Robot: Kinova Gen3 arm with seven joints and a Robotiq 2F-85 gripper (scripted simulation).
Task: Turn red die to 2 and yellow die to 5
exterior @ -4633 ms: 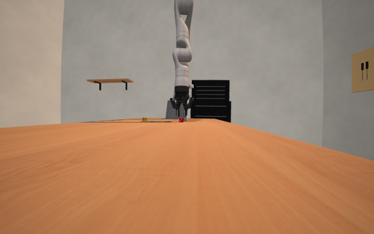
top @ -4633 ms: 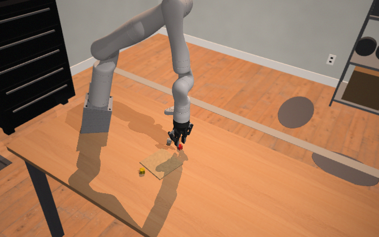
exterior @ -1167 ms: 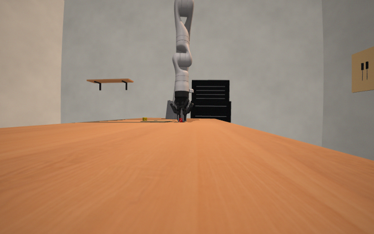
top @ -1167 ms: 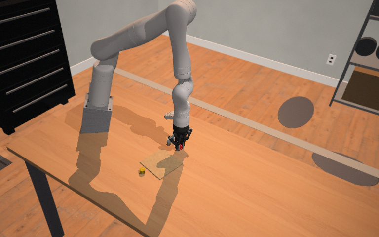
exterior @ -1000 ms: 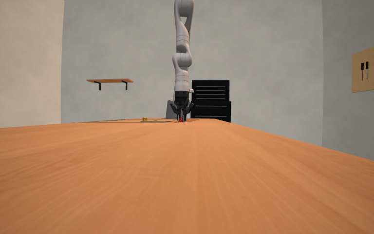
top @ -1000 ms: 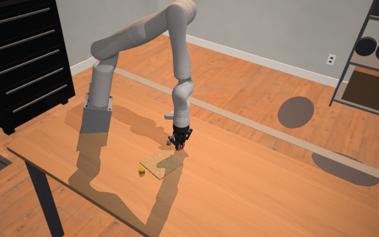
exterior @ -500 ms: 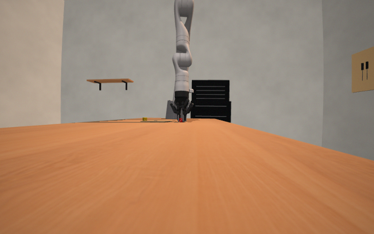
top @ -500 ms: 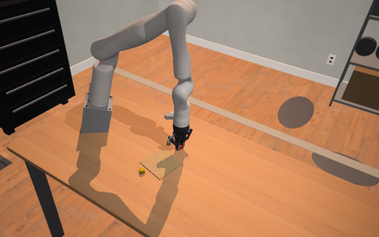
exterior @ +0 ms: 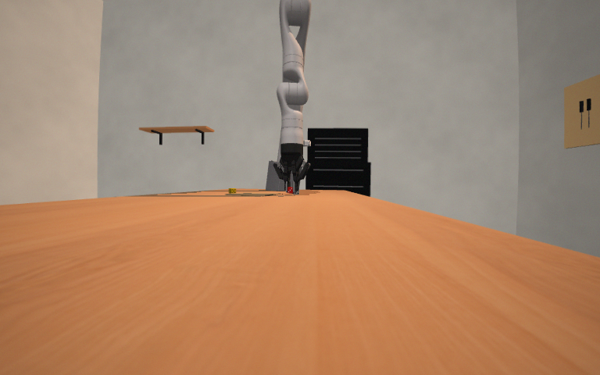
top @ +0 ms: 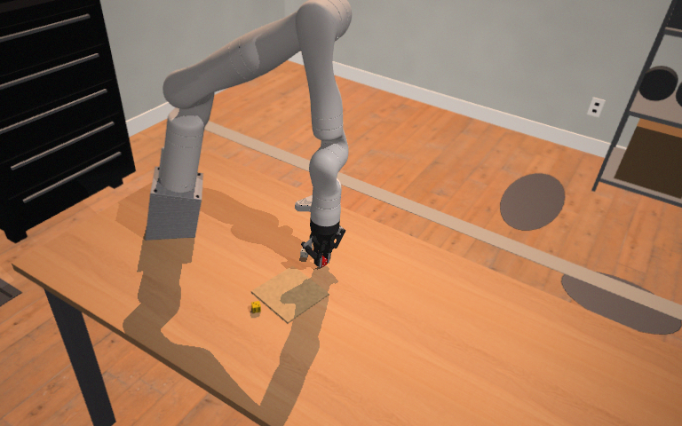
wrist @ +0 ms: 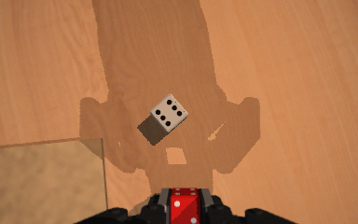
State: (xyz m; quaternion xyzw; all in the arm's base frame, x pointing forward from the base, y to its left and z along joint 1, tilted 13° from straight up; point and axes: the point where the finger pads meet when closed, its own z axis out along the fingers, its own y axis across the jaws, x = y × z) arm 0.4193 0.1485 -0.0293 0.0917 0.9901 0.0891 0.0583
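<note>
My gripper [top: 322, 262] [exterior: 291, 190] [wrist: 185, 202] points straight down and is shut on the red die [top: 324, 261] [exterior: 289, 189] [wrist: 185, 205]. It holds the die low over the table, just beyond the far corner of the tan mat [top: 281, 295] [wrist: 47, 182]. The white die [wrist: 169, 113] [top: 304, 256] lies on the bare table close by, off the mat, with black pips on top. The yellow die [top: 255, 307] [exterior: 232, 190] lies on the table just off the mat's left edge. I cannot tell whether the red die touches the table.
The arm's base block [top: 173, 213] stands at the table's back left. A black drawer cabinet [top: 55, 100] [exterior: 338, 158] stands on the floor behind it. The table's front edge [top: 150, 346] runs well away from the yellow die.
</note>
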